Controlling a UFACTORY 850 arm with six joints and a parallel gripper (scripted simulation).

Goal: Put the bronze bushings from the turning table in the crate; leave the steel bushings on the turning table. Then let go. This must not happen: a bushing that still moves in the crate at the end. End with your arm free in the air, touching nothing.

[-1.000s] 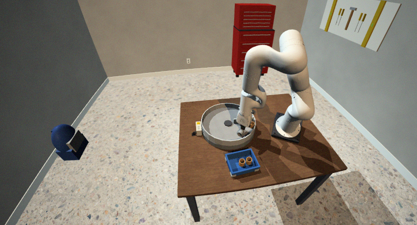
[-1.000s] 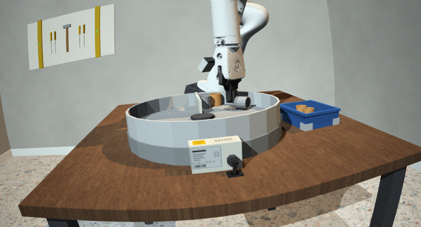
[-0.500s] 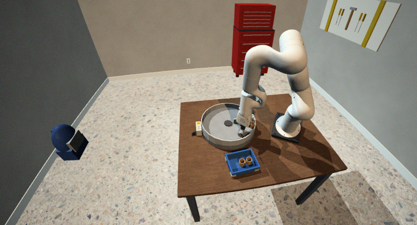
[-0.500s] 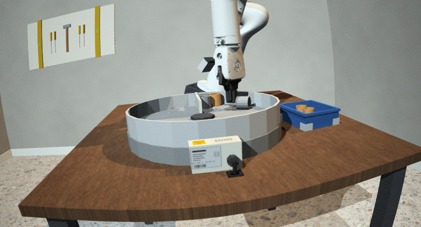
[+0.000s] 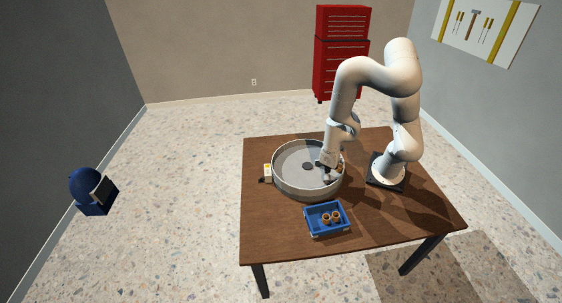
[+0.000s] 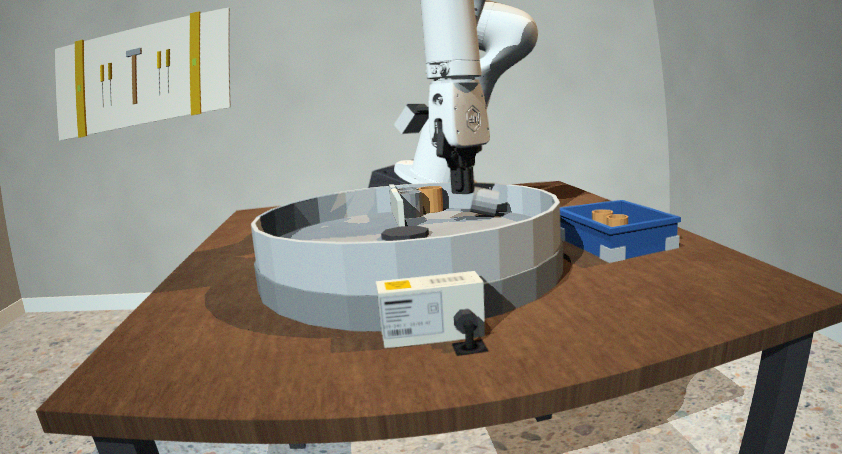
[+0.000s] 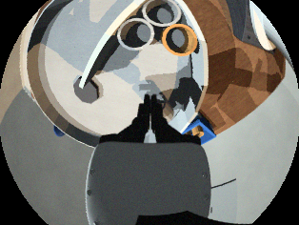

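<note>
My gripper (image 5: 327, 169) (image 6: 462, 190) (image 7: 150, 102) is shut with nothing between its fingers, low over the right part of the turning table (image 5: 306, 193) (image 6: 406, 265) (image 7: 114, 112). A steel bushing (image 6: 486, 201) lies tilted beside the fingertips; the fingers mostly hide it in the wrist view. A bronze bushing (image 5: 340, 167) (image 6: 433, 199) (image 7: 179, 54) stands near the rim, close to two upright steel bushings, one (image 7: 119, 34) nearer the hub and one (image 7: 144, 12) farther back. The blue crate (image 5: 330, 231) (image 6: 648, 239) (image 7: 207, 138) holds two upright bronze bushings, one (image 5: 326, 222) left of the other (image 5: 335, 219).
The turning table has a raised wall, a dark centre hub (image 5: 307, 166) (image 6: 404, 233) (image 7: 86, 91) and a thin pale guide (image 6: 398, 206) above its surface. A cream box (image 5: 267, 173) (image 6: 430, 309) with a black knob stands beside it, on the side away from the arm's base.
</note>
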